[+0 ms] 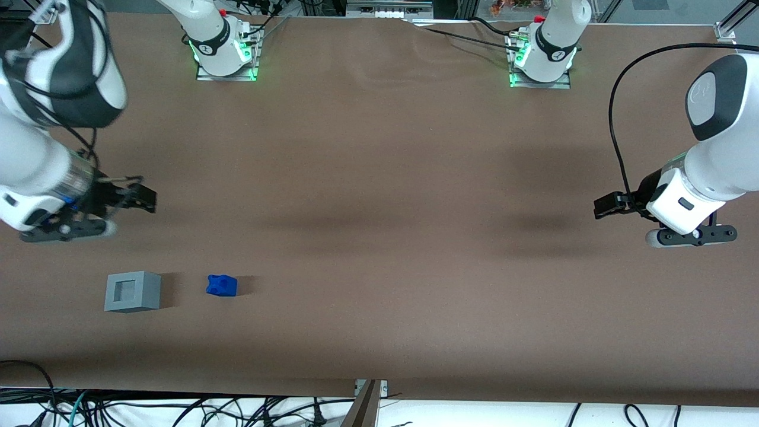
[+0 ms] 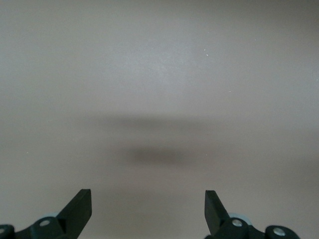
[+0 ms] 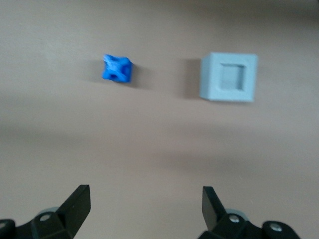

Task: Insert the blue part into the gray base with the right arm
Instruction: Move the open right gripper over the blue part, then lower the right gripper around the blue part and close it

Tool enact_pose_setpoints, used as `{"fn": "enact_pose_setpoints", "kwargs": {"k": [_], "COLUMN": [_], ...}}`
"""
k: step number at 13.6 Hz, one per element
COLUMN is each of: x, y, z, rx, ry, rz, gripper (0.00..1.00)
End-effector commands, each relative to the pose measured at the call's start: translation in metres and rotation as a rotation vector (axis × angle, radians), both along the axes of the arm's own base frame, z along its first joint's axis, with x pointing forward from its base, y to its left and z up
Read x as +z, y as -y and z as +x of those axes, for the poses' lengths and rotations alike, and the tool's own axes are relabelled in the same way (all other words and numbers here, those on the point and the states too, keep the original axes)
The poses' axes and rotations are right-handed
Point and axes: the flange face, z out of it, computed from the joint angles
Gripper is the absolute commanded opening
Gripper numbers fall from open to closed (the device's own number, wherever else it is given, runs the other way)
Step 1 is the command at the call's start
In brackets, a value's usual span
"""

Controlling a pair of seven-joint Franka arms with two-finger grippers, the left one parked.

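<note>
Nearby, pincer (image 3: pixel 142 204) spread apart, blue part (image 1: pixel 222 285) beside gray base (image 1: pixel 133 291), apart.

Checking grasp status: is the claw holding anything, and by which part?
Nothing is held. The claw hangs open above the table, apart from the blue part and gray base.

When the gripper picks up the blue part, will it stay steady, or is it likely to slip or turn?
The blue part looks like stiff, probably light plastic, so it should not bend. Its lumpy faces may let it twist between flat fingers. The open gripper hangs above the table, nearer to the front camera than the part and the gray base.
</note>
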Motion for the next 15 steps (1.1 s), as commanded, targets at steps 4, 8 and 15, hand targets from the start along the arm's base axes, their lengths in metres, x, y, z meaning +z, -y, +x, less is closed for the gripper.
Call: {"fn": "enact_pose_setpoints", "kwargs": {"k": [4, 8, 15], "x": [-0.083, -0.13, -0.191], "y": [-0.019, -0.045, -0.055], "z": [0.044, 0.068, 0.096], "rx": [-0.004, -0.114, -0.146], "ry": [0.083, 0.154, 0.154], "rz": [0.058, 0.125, 0.123], "gripper": [0.99, 0.99, 0.99]}}
